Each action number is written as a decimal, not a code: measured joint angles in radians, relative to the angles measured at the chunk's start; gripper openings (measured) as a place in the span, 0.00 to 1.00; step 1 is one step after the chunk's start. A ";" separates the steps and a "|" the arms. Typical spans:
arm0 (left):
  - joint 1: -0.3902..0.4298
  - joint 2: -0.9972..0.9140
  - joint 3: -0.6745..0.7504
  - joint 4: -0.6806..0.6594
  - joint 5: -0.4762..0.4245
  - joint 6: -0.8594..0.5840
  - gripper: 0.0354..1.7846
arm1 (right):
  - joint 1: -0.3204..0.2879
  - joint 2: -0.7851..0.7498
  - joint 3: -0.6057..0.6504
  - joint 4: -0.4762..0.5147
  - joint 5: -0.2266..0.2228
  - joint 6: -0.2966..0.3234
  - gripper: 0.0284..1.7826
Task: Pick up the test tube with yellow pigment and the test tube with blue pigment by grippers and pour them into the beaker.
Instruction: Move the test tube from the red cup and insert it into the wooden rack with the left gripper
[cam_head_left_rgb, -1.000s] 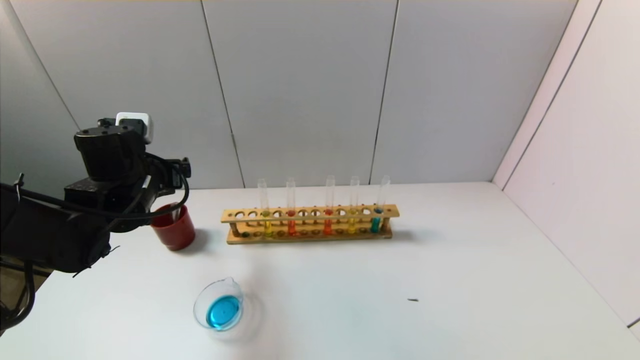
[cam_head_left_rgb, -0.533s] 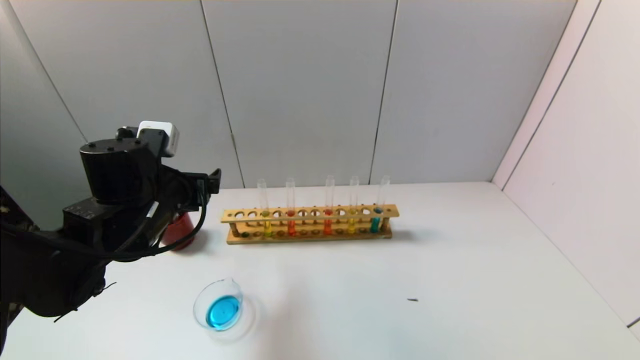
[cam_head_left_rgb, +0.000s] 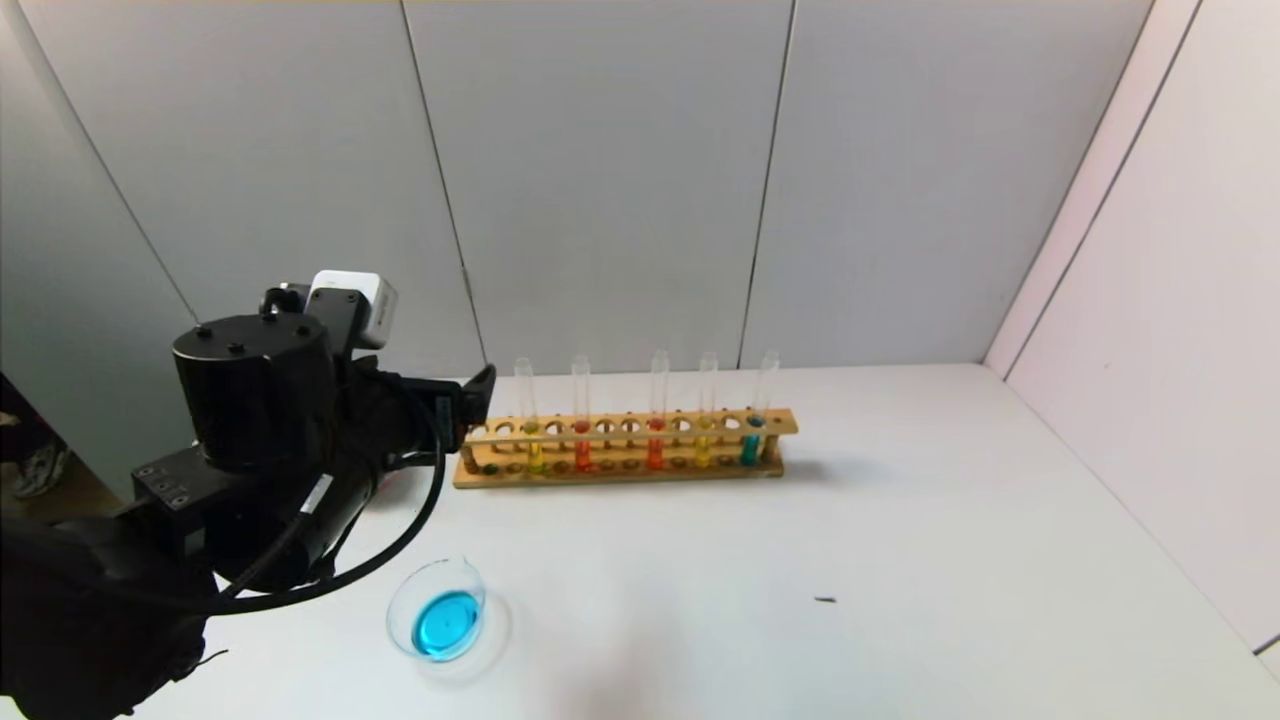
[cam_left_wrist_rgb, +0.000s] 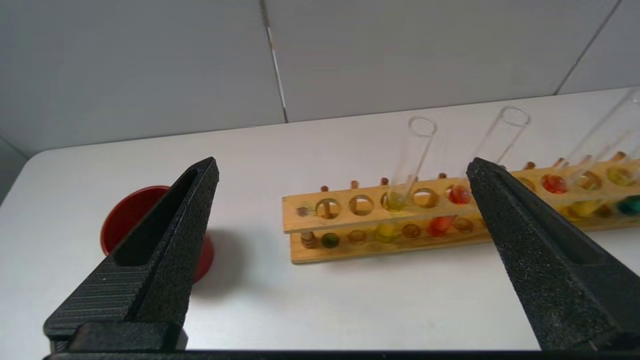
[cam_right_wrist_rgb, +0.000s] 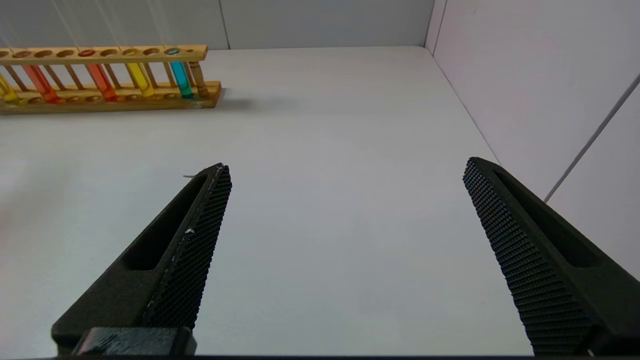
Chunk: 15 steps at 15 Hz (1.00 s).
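Observation:
A wooden rack (cam_head_left_rgb: 620, 446) at the table's back holds several clear tubes. A yellow-pigment tube (cam_head_left_rgb: 527, 425) stands near its left end, and a second one (cam_head_left_rgb: 706, 425) stands further right. The blue-pigment tube (cam_head_left_rgb: 757, 425) stands at the right end. The glass beaker (cam_head_left_rgb: 440, 612) sits in front of the rack and holds blue liquid. My left gripper (cam_head_left_rgb: 472, 402) is open and empty, just left of the rack's left end. In the left wrist view (cam_left_wrist_rgb: 342, 161) the near yellow tube (cam_left_wrist_rgb: 414, 155) lies between the fingers, farther off. My right gripper (cam_right_wrist_rgb: 346, 162) is open and empty over bare table.
Two orange-red tubes (cam_head_left_rgb: 582, 430) stand between the yellow ones. A dark red cup (cam_left_wrist_rgb: 131, 220) stands left of the rack, hidden behind my left arm in the head view. A small dark speck (cam_head_left_rgb: 825, 600) lies on the table. Walls close the back and right.
My left arm has moved right toward the rack's left end and now covers the red cup in the head view. The rack, tubes and beaker have not moved.

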 joint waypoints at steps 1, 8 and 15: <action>-0.007 0.002 0.003 -0.001 -0.002 -0.008 0.98 | 0.000 0.000 0.000 0.000 0.000 0.000 0.95; -0.075 0.064 0.000 -0.018 -0.005 -0.066 0.98 | 0.000 0.000 0.000 0.000 0.000 0.000 0.95; -0.053 0.276 -0.044 -0.190 -0.010 -0.053 0.98 | 0.000 0.000 0.000 0.000 0.000 0.000 0.95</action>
